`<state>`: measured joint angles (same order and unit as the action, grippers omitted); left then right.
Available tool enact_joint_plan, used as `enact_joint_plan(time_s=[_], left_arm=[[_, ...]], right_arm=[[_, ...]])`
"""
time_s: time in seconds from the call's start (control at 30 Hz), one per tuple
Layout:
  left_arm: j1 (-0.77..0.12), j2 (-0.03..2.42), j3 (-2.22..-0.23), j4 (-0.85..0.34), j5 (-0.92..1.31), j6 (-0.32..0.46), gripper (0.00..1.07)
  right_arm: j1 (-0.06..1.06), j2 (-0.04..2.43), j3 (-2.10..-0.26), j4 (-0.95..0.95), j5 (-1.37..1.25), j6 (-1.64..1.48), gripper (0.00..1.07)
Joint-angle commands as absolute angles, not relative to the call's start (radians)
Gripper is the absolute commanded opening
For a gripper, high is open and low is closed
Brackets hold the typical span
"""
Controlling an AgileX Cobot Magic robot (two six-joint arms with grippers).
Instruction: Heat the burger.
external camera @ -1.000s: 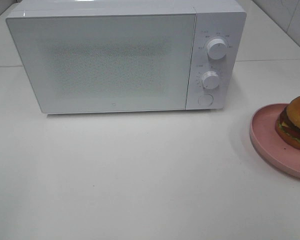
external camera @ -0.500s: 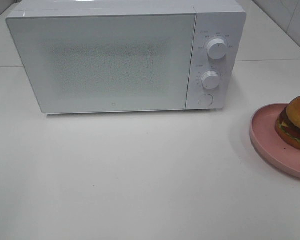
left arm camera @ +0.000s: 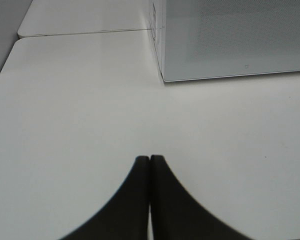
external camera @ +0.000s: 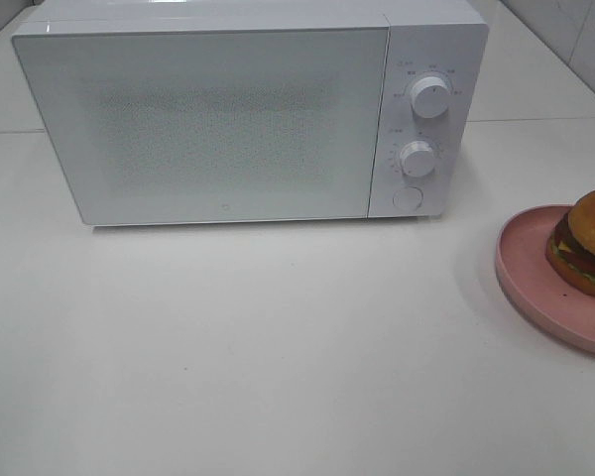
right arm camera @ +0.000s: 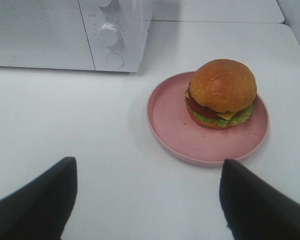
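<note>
1. Since the microwave (external camera: 248,114) door is shut and the burger (right arm camera: 221,93) sits on its plate (right arm camera: 170,122), I judge nothing is done yet; this is the very start
2. As I read it, the next move calls for opening the door first, probably with the round button (external camera: 408,197) under the two knobs, then carrying the burger inside
3. Burger's place: on the pink plate, on the table (external camera: 278,347) to the right of the microwave, well apart from it and half cut off at the edge of the high view
4. My right gripper (right arm camera: 147,200) is spread wide, holding nothing, hovering above the table and aimed at the plate just ahead of it
5. My left gripper (left arm camera: 150,165) is clenched, fingers pressed together with nothing between them, high over the bare table, near the microwave's left front corner
6. Neither arm shows in the high view, so both sit back toward my side of the table
</note>
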<state>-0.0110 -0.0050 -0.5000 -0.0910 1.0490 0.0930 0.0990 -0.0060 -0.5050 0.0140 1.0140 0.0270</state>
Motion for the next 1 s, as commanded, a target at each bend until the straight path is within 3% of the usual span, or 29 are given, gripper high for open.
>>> enact_joint_plan(time_s=[0.03, 0.2, 1.0], left_arm=[[-0.012, -0.031, -0.497, -0.098, 1.037, 0.097, 0.00], [-0.013, -0.030, -0.497, -0.098, 1.037, 0.097, 0.00], [-0.013, -0.030, -0.497, -0.098, 1.037, 0.097, 0.00]], right_arm=[[0.043, -0.030, -0.504, 0.018, 1.002, 0.025, 0.76], [-0.018, -0.030, -0.504, 0.018, 1.002, 0.027, 0.76], [-0.009, -0.030, -0.504, 0.018, 1.002, 0.027, 0.76]])
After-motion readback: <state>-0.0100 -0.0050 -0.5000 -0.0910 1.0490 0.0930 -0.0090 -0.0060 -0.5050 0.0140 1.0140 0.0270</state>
